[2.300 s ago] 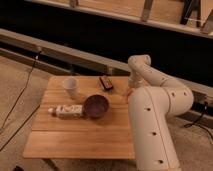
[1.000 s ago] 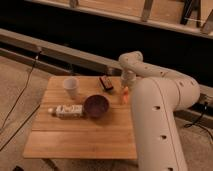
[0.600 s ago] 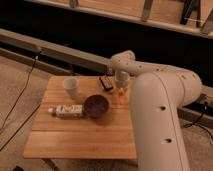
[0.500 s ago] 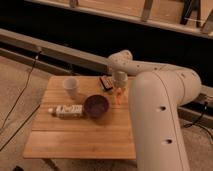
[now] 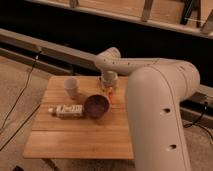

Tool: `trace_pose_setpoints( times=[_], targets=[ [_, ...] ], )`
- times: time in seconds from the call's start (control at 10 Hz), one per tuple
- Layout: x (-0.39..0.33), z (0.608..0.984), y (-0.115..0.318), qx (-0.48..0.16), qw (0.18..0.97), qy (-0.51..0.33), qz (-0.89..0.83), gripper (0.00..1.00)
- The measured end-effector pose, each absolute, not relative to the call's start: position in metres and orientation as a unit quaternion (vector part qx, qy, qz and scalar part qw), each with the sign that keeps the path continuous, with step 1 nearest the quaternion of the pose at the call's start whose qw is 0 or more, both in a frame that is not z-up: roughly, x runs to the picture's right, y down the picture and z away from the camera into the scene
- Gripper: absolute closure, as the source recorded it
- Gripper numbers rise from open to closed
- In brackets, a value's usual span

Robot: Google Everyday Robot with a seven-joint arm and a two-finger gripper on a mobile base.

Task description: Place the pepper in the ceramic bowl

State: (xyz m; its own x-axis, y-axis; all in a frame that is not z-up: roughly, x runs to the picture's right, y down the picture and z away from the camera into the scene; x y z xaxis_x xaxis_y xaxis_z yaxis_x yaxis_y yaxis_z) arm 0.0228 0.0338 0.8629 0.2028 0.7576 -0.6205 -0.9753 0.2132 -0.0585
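The gripper (image 5: 109, 86) hangs just above the ceramic bowl's (image 5: 96, 106) far right rim, its jaws apparently clamped on the orange pepper (image 5: 111, 96), which points down just beside that rim, with a white paper cup (image 5: 71, 86) behind the bowl's left side.

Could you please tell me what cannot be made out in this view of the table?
Camera view:
- The tool, over the table's far side just beyond the bowl: whether it holds the pepper; its body hides that.
- Pepper: top hidden by the tool.
- Table: right edge hidden by the arm.
- Bottle label: too small to read.
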Motion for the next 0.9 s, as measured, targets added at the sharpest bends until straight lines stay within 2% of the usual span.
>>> trace_pose_setpoints(
  times=[0.9],
  targets=[
    [-0.027,0.861,0.078,-0.269,0.77,0.25,0.522,1.0]
  ],
)
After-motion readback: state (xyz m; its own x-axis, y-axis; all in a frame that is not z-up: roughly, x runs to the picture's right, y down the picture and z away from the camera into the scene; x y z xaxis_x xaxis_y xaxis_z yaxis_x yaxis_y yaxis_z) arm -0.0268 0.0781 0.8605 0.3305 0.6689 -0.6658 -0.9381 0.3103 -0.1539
